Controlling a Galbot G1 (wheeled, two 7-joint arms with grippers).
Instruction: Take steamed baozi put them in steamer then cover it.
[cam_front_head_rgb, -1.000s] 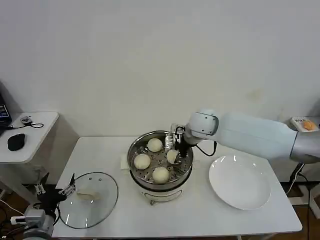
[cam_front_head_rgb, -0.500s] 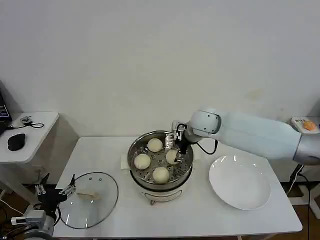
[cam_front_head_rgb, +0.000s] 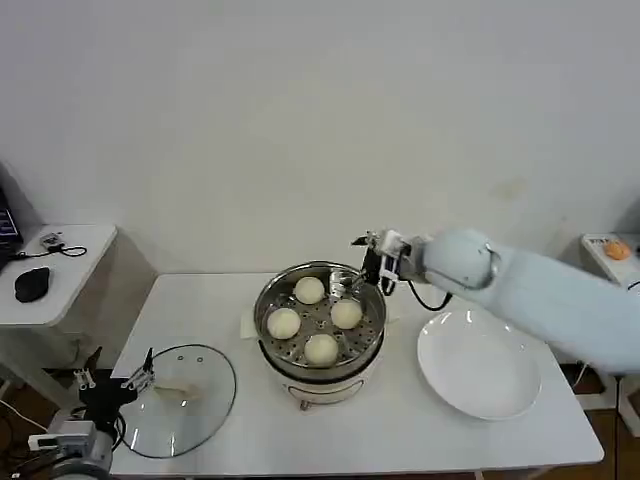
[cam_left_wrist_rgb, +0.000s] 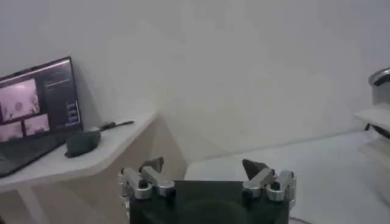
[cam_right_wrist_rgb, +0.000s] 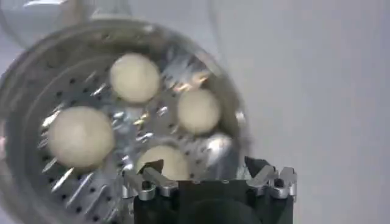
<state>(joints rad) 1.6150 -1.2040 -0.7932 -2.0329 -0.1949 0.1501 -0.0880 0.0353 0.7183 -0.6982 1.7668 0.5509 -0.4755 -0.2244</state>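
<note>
Table (cam_front_head_rgb: 400, 420): white surface carrying every task item, so you have all of them within reach of both arms.
Right arm: reaches in from your right side, its right gripper (cam_front_head_rgb: 372, 262) hanging just above the far-right rim of the steamer; the fingers are spread and hold nothing, which suits a hand that has no bun left to carry.
Plate (cam_front_head_rgb: 480, 365): flat white dish to the right of the steamer, bare, so judge the loading step complete.
Steamer (cam_front_head_rgb: 268, 300): shiny steel pot on a white base at table centre, uncovered, leaving its perforated tray open from above.
Cover (cam_front_head_rgb: 205, 405): clear glass lid lying flat on the table, well left of the steamer, cream handle up so you can pinch it from above.
Left gripper (cam_front_head_rgb: 110, 385): raised at the front-left table corner, just beside the cover's edge; fingers spread and empty, placed well for the lid pick.
Baozi (cam_front_head_rgb: 346, 314): four cream buns sit apart on the tray, none stacked, so the cover should seat cleanly.
</note>
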